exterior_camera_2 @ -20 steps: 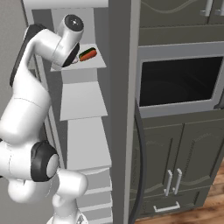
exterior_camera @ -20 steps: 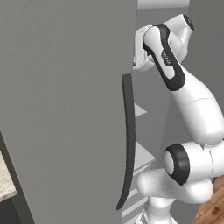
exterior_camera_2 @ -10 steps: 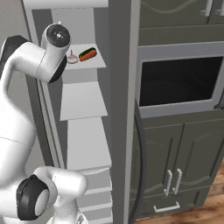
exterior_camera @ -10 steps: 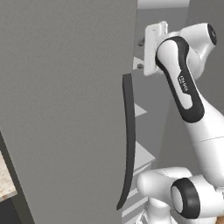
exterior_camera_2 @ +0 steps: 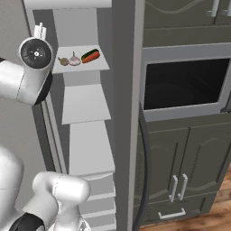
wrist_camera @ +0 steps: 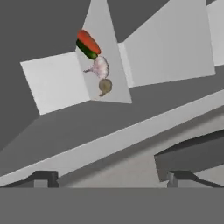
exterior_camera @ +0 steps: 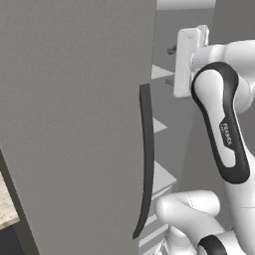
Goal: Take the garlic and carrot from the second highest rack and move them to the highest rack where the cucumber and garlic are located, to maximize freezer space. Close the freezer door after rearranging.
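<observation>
While the tall matte grey freezer door [exterior_camera: 74, 124] with its long dark curved handle [exterior_camera: 145, 159] stands open, the small orange-red carrot [exterior_camera_2: 91, 55] lies on the uppermost pale grey shelf [exterior_camera_2: 101, 65], touching the dark green cucumber [wrist_camera: 85, 49], beside a white garlic bulb [exterior_camera_2: 75, 60] and a brownish one [exterior_camera_2: 64, 61]. With finger tips [wrist_camera: 41, 178] spread wide and empty, the gripper [wrist_camera: 109, 180] is well apart from them.

Flat, even rendered light is seen throughout, without glare. Soft shading is cast under the shelves. Slight blur is noted in the hand view.
</observation>
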